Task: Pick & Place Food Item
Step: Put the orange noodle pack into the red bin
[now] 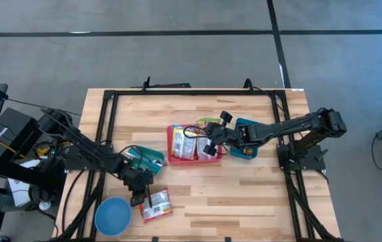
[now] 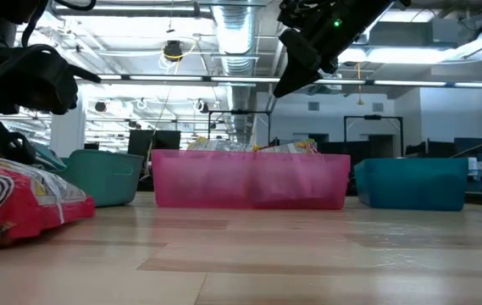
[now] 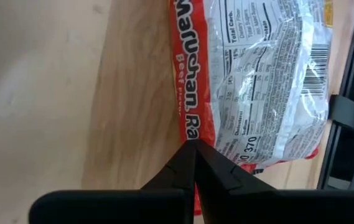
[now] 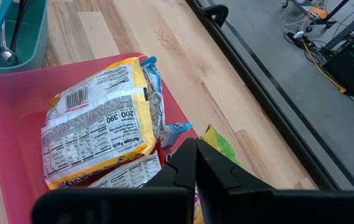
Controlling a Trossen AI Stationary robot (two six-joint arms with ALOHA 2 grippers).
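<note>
Lying flat on the wooden table (image 1: 244, 202) at lower left of the overhead frame, beside a blue bowl (image 1: 113, 216): red noodle packet (image 1: 156, 205), label side down, nutrition panel up. Left gripper (image 1: 141, 195) just above its upper edge, fingers pressed together, nothing held; in the wrist view, tips meeting right at the packet's red seam. Right gripper (image 1: 212, 142) at centre frame, hanging over the pink tray (image 1: 172, 152), also pinched closed and empty, yellow packets (image 4: 96, 130) below it. Teal bins (image 1: 152, 158) to left and right of the tray.

Probably light, crinkly, slippery film over a brittle noodle block; soft at the edges, stiff in the middle. Best taken by a crimped end seam or across a narrow edge, with a gentle squeeze. Likely to slide on the wood if nudged sideways.
</note>
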